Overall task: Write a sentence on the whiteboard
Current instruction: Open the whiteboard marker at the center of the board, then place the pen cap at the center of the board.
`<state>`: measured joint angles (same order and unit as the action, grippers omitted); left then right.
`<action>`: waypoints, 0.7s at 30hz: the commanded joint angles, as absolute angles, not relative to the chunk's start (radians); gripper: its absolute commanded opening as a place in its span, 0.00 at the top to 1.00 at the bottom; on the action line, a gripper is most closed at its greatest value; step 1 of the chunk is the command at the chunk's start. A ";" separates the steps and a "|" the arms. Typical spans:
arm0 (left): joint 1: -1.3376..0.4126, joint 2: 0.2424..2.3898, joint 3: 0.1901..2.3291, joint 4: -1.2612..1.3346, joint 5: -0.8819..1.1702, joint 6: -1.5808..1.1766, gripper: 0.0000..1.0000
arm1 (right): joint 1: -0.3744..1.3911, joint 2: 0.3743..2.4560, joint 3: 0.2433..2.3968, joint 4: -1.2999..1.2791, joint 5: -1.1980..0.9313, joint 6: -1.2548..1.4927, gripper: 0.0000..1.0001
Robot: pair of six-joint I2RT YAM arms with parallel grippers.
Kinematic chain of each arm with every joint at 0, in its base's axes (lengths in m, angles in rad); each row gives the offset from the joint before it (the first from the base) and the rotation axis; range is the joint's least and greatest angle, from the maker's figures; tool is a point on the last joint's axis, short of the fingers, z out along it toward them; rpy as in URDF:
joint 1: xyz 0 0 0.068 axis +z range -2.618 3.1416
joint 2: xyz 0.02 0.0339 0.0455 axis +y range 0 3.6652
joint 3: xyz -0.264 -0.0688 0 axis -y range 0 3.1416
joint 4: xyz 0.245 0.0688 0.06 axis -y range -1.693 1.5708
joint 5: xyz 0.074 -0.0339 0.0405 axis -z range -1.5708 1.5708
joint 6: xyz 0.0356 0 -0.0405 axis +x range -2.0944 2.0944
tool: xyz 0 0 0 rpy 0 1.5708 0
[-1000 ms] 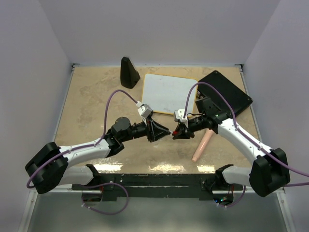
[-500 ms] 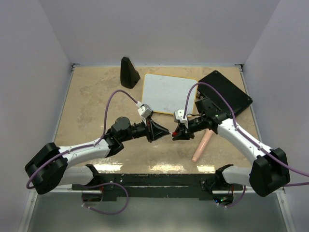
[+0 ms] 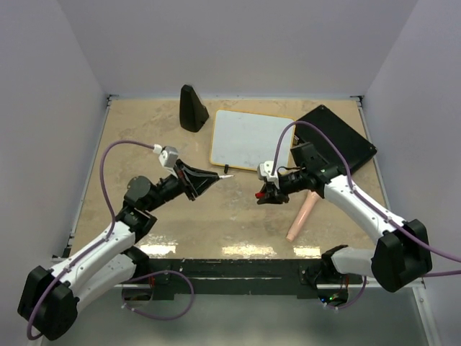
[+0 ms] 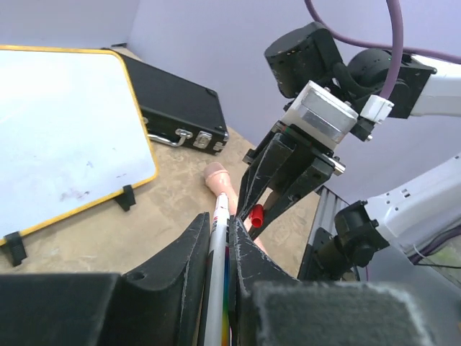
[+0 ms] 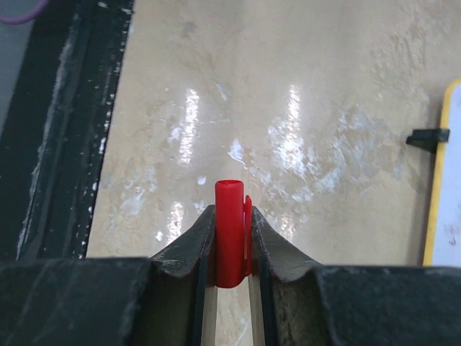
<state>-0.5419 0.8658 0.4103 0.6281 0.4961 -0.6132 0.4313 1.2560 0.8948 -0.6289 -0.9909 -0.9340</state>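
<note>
Two claws grip: left claw a marker, right claw a red cap; whiteboard lies beyond, near table's far edge.

Tabletop is beige, marble-look stone w/ mottled veins and a glossy finish. Pale lavender walls box it in on 3 sides: back, L and R. Bright white glare patches sit on the top near its front edge. Black rail runs across the front, w/ a greyish surface nearer still.
</note>
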 commanded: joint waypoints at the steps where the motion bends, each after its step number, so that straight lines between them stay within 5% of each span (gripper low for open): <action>1: -0.525 0.764 0.399 0.459 0.369 -0.578 1.00 | 0.420 1.238 0.861 -0.438 -0.812 -0.717 1.00; 9: -0.523 0.510 0.321 0.284 0.140 -0.609 1.00 | 0.338 1.264 0.827 -0.267 -0.465 -0.584 1.00; 21: -0.523 0.454 0.391 0.054 0.060 -0.569 1.00 | 0.328 1.414 0.848 -0.371 -0.348 -0.673 0.94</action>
<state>-0.5301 0.4587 0.3172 0.1551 0.1112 -0.6075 0.3290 1.3869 0.8303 -0.3412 -0.4091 -0.6430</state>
